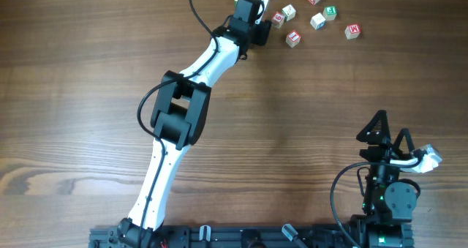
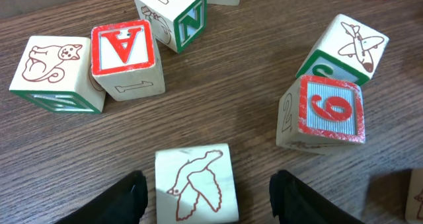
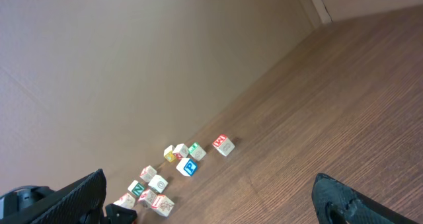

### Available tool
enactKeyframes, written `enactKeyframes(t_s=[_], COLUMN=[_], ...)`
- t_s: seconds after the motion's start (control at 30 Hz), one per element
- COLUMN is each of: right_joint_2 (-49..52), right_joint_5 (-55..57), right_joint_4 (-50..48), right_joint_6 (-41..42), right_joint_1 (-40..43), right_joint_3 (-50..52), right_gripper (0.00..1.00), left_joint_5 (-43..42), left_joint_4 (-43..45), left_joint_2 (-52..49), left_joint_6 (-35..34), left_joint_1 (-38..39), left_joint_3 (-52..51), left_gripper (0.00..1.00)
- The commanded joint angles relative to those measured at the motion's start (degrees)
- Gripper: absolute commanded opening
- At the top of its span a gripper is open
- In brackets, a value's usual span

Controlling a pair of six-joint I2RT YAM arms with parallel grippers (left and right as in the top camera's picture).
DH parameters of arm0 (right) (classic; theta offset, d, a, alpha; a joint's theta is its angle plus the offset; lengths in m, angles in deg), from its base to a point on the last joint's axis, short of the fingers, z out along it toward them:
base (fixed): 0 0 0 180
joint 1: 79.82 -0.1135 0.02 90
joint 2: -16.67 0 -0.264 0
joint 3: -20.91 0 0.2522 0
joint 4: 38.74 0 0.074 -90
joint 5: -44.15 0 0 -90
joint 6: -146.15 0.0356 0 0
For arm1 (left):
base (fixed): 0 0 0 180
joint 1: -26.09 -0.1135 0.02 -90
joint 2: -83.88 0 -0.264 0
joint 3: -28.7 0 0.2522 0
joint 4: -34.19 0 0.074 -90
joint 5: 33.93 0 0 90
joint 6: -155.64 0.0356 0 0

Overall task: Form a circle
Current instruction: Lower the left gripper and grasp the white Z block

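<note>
Letter cubes (image 1: 319, 20) lie scattered by the far edge of the tabletop (image 1: 88, 94), no circle yet formed; left gripper (image 2: 211, 194) straddles the bird cube (image 2: 195, 184), jaws open, right gripper (image 1: 385, 134) idles wide open at the near-right corner.

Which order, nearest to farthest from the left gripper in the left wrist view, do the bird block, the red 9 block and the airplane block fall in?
1. bird block: bottom centre, between the fingers of the left gripper.
2. red 9 block: further ahead, on the right.
3. airplane block: beyond the red 9 block, upper right.
</note>
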Motion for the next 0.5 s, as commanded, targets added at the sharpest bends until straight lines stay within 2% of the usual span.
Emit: enactKeyframes(t_s=[0.0,0.1,0.33,0.47], right_joint_2=[-0.5,-0.5,-0.5,-0.5], right_joint_5=[-0.7,-0.7,-0.7,-0.7], right_joint_4=[-0.3,-0.3,-0.3,-0.3], right_joint_6=[-0.7,-0.7,-0.7,-0.7], right_joint_1=[0.2,0.2,0.2,0.2], right_joint_3=[0.1,0.1,0.1,0.1], right_gripper=[1.0,1.0,1.0,1.0], left_joint_5=[0.8,1.1,3.1,3.1], left_joint_4=[-0.9,-1.9,-2.1,-1.9], left_joint_2=[-1.4,-1.2,1.2,1.4], left_joint_6=[0.4,0.4,0.5,0.5], left_joint_1=[-0.1,0.0,0.2,0.3], left_joint_3=[2.7,3.5,3.6,3.6], left_gripper=[0.58,0.53,0.49,0.55])
